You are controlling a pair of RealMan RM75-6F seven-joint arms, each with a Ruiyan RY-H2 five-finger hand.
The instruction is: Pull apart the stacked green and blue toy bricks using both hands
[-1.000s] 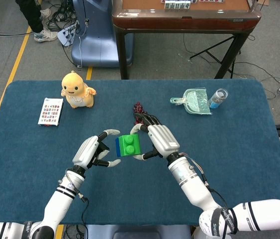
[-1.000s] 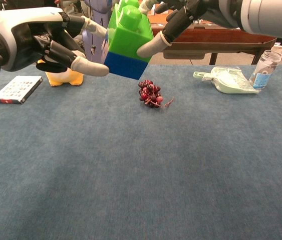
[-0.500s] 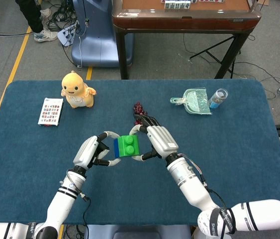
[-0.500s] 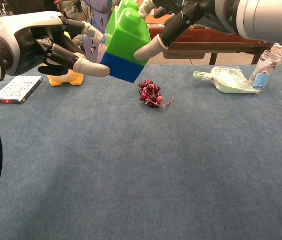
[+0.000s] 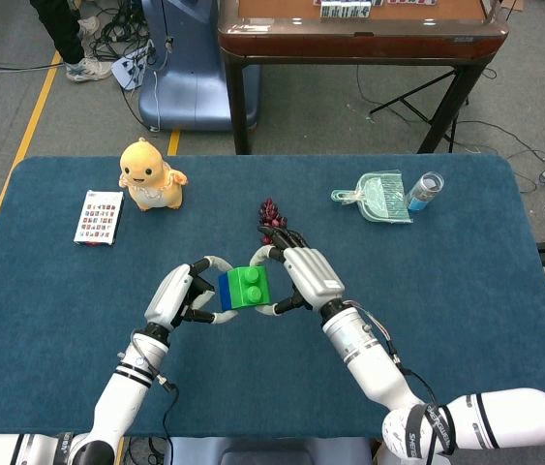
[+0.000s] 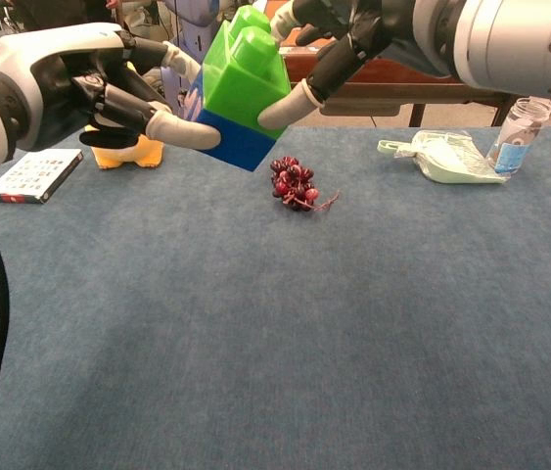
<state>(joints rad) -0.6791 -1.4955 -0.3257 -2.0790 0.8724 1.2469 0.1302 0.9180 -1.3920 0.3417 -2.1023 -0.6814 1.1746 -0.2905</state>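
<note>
Since a second ago your left hand (image 6: 55, 83) has closed in, so its fingers (image 6: 182, 130) now press the blue brick (image 6: 224, 139) instead of just reaching its edge, and the stack has drifted a little toward that hand. You see the table (image 5: 466, 291) spreading under both hands, with the bricks held in the air above it.

Your right hand (image 5: 308, 274) comes in from the other side; its fingers (image 6: 290, 102) pinch the green brick (image 6: 246, 71) at its side, leaving the studded top uncovered. The left fingers curl around the blue one from its outer side, one above, one below. Green still sits seated on blue, tilted, no gap showing between them.

Past your right fingers lies the dustpan (image 5: 380, 197) with the bottle (image 5: 425, 190) just beside it. Beyond your left fingers stands the duck (image 5: 148, 175), and the card box (image 5: 99, 216) lies outward of it. Grapes (image 6: 295, 183) lie just behind the right fingers, below the stack in the chest view.
</note>
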